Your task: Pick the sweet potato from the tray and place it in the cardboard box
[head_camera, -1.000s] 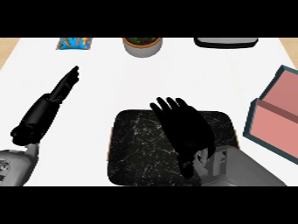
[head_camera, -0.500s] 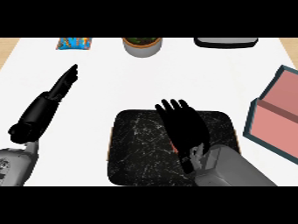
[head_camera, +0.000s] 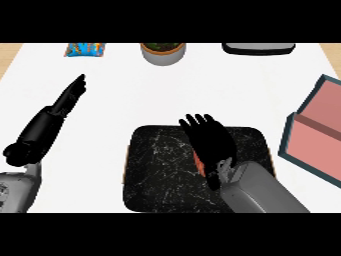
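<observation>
At far left a blue snack packet [head_camera: 85,48] lies with its print unreadable, the left hand [head_camera: 68,97] resting straight-fingered nearer. A grey pot [head_camera: 162,52] of greenery stands far centre. On the black marbled tray [head_camera: 152,175], the right hand [head_camera: 208,138] spreads flat over the sweet potato [head_camera: 200,164], only an orange sliver showing. At right, the pink-lined cardboard box [head_camera: 328,137] holds nothing visible

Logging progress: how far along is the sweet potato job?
Nothing finished yet. The right hand lies open over the tray, covering the sweet potato, of which only an orange sliver shows; no grasp is visible. The left hand rests open at the left. Left to do: grasp, lift, carry to the box, release.
</observation>
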### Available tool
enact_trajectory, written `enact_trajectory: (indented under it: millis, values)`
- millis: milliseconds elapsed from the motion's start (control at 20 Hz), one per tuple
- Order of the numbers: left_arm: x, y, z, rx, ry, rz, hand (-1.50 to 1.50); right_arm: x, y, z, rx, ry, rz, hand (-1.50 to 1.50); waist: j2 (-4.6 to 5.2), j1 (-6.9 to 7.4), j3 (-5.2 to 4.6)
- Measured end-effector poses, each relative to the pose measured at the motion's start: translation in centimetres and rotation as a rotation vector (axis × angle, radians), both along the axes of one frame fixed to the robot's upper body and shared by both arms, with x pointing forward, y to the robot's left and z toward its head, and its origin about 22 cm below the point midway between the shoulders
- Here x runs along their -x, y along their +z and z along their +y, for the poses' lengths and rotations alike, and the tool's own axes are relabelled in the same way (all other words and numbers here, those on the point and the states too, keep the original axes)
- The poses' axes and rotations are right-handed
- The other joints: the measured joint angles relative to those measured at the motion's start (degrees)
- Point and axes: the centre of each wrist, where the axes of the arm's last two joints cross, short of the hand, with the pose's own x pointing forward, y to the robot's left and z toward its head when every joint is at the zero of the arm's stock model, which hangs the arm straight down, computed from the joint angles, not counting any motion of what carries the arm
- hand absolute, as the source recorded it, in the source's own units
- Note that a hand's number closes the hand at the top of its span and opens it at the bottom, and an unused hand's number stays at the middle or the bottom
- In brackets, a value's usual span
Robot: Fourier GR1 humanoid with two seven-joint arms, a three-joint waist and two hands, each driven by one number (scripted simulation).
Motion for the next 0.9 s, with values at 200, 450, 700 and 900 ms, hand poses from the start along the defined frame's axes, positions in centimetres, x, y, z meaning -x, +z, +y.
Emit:
enact_trajectory:
  millis: [200, 450, 700, 900]
  values:
    - [0.0, 0.3, 0.0, -0.005, 0.003, -0.001, 0.0, -0.4, -1.1, -0.7, 0.026, -0.017, -0.003, -1.5, 0.0, -0.03, 0.0]
    - [-0.2, 0.0, 0.0, -0.003, 0.003, 0.001, 0.0, -1.1, -2.8, -1.5, 0.045, -0.037, -0.005, -1.5, 0.01, -0.04, 0.0]
    - [-0.4, -0.3, 0.5, -0.005, 0.003, 0.006, 0.0, -1.3, -3.8, -1.4, 0.034, -0.034, 0.018, 1.5, 0.0, -0.06, 0.0]
    - [-0.2, -0.5, 0.0, -0.001, -0.004, 0.005, 0.0, -1.3, -4.8, -1.8, 0.017, 0.042, 0.001, 1.5, -0.01, 0.03, -0.01]
